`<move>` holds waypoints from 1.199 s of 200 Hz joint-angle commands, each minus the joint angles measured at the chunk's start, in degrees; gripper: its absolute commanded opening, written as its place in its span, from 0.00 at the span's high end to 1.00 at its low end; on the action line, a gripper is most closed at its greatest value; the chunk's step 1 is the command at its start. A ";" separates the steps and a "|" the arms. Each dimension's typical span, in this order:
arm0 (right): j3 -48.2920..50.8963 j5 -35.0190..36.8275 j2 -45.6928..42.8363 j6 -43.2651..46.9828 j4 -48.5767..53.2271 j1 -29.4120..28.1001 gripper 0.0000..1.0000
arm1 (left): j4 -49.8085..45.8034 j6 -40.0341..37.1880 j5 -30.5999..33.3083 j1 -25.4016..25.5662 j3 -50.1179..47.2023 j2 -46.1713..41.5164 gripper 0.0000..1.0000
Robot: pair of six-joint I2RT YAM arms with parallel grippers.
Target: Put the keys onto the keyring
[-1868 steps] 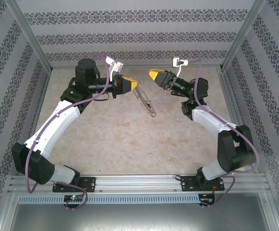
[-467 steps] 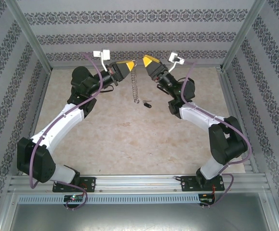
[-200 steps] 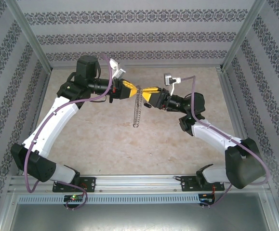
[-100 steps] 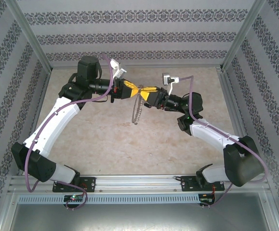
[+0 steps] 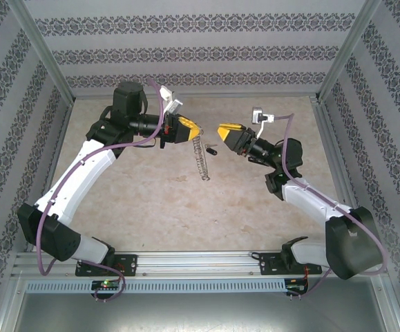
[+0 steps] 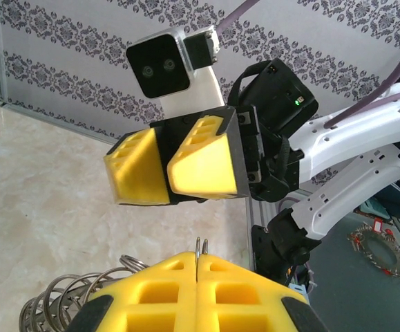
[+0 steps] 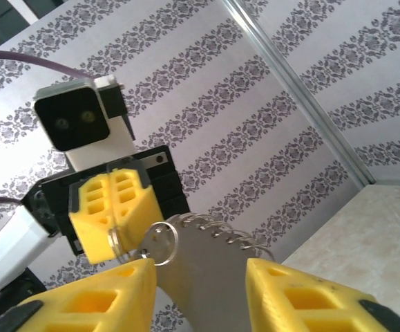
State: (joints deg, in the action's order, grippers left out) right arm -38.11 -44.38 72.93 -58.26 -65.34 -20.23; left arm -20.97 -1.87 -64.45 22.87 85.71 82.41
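My left gripper (image 5: 194, 130) is shut on the top of the keyring (image 5: 201, 160), which hangs from it above the middle of the table. In the left wrist view the yellow fingers (image 6: 144, 297) pinch a thin wire, with small rings (image 6: 51, 304) bunched at their left. The keys (image 5: 212, 147), a tiny dark piece, lie on the table just right of the hanging loop. My right gripper (image 5: 222, 129) faces the left one across a small gap, open and holding nothing. In the right wrist view the grey, ring-fringed keyring (image 7: 255, 238) shows between my right fingers (image 7: 96, 297).
The beige marble table (image 5: 186, 207) is walled by patterned panels on three sides. Aluminium posts (image 5: 44, 62) rise at the back corners. A metal rail (image 5: 200, 261) with both arm bases runs along the near edge.
My right gripper has drawn back to the right, away from the left gripper's tip. The keyring has swung slightly, and the keys now show on the table beside it.
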 commanded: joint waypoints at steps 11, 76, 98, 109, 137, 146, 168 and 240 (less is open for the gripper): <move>-2.79 -0.27 -0.73 0.94 -1.93 -2.22 0.65 | 3.30 0.45 -1.02 0.47 0.15 0.26 1.00; -6.82 -0.79 2.69 1.55 -2.60 -5.60 0.70 | 4.18 1.08 -1.12 0.53 0.25 0.69 1.00; -7.50 -0.89 4.08 1.42 -3.03 -6.26 0.70 | 4.28 1.17 -1.10 0.45 0.37 0.76 1.00; -7.66 -0.88 4.57 1.27 -3.38 -6.53 0.70 | 4.36 1.17 -1.04 0.49 0.36 0.82 1.00; -7.58 -1.09 5.16 1.31 -3.56 -7.06 0.70 | 4.35 1.17 -0.91 0.53 0.51 1.04 1.00; -7.44 -1.14 5.12 1.40 -3.56 -7.18 0.70 | 4.40 1.16 -0.86 0.45 0.51 1.08 1.00; -7.09 -1.31 5.12 1.51 -3.56 -7.36 0.72 | 4.83 1.52 -0.77 0.43 0.48 1.25 1.00; -5.94 -1.50 5.08 1.92 -3.65 -7.98 0.94 | 5.93 2.37 0.46 0.51 0.55 1.01 1.00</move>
State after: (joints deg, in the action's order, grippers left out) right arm -44.10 -44.86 77.91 -57.76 -66.43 -27.55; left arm -19.25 -0.56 -63.88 22.87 85.71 83.77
